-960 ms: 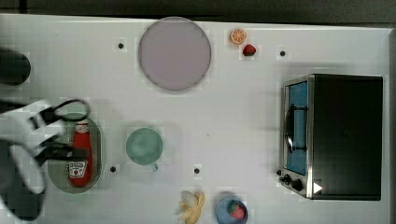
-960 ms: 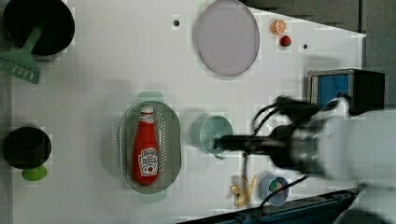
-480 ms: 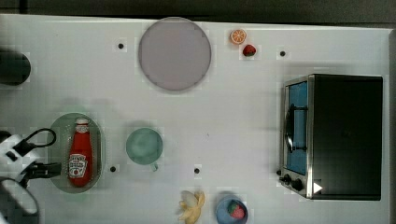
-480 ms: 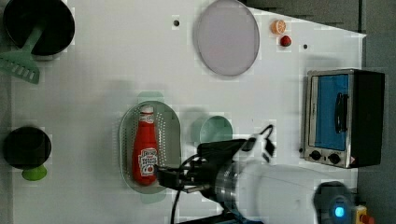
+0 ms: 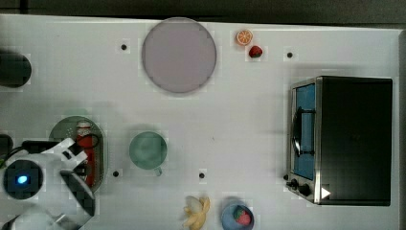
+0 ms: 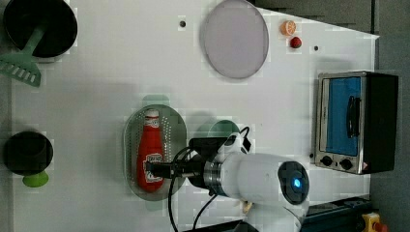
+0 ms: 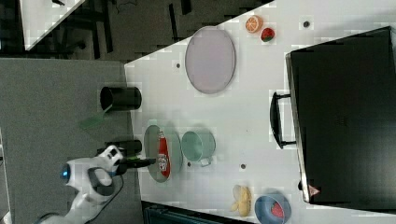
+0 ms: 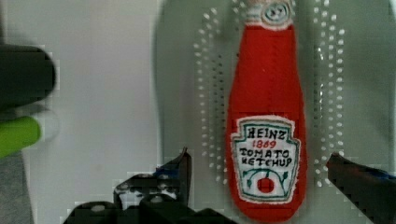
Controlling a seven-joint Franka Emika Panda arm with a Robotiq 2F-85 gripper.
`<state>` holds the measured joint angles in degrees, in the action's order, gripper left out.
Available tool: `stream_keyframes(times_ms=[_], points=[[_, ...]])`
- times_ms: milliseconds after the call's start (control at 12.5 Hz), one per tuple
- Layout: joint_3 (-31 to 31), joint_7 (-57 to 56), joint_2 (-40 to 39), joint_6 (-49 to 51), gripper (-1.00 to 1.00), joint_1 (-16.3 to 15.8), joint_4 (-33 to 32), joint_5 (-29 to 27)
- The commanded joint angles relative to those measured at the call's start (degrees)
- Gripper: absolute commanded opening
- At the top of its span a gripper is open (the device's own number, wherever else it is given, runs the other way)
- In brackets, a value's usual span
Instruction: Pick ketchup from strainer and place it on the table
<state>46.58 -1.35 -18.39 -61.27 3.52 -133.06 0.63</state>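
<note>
The ketchup (image 5: 86,143), a red bottle with a white cap and a white label, lies flat in the pale green strainer (image 5: 61,127) on the white table (image 5: 239,120). In the left view my gripper (image 6: 154,169) hovers over the label end of the ketchup (image 6: 150,145), which lies lengthwise in the strainer (image 6: 177,130). The wrist view shows the gripper (image 8: 258,158) open, one dark finger on either side of the ketchup (image 8: 266,84) near its base and not touching it, with the strainer (image 8: 187,70) beneath. My arm covers the lower part of the bottle in the top view.
A teal mug (image 5: 148,149) stands just beside the strainer. A grey-lilac plate (image 5: 178,55) lies at the back, and a toaster oven (image 5: 342,139) on the top view's right. A banana (image 5: 196,211) and a blue bowl (image 5: 238,215) sit at the front edge. Black pots (image 6: 26,152) stand nearby.
My arm has swung across toward the strainer, and the open fingers now straddle the label end of the ketchup. The bottle has not moved.
</note>
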Motion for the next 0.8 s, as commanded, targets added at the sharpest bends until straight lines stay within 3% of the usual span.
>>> stream_keyframes(times_ms=[80,400,720,800], points=[[-0.2,2.8,-3.8,-4.8,1.0,0.8,0.0,0.7],[-1.9,3.1,-10.7,-9.1,1.0,-0.4,0.2,1.0],[-6.6,3.1,-12.6,-10.1,1.0,-4.1,1.0,1.0],[-7.7,3.1,-12.7,-10.1,0.92,-5.3,1.2,1.0]])
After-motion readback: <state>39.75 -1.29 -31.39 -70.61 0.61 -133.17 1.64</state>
